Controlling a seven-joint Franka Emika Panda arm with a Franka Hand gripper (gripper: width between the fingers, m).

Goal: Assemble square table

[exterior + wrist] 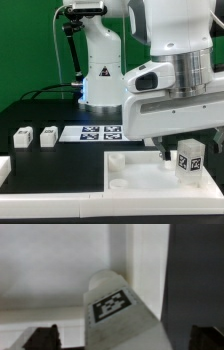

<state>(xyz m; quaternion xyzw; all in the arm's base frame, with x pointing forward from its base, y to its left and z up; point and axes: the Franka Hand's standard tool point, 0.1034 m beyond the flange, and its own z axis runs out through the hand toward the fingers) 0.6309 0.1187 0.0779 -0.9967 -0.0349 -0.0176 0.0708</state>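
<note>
The slab (130, 178) is lying on the table (45, 112), looking stiff and light. The tool (125, 339) is hanging above its corner, jaws apart, straddling a leg (120, 308); slick plastic, probably best gripped across flat sides

- A robotics lab: a white jointed robot arm (100, 58) stands on a black table (40, 108).
- A plain green backdrop (25, 40) stands behind.
- The flat white marker board (97, 132) lies there.
</note>
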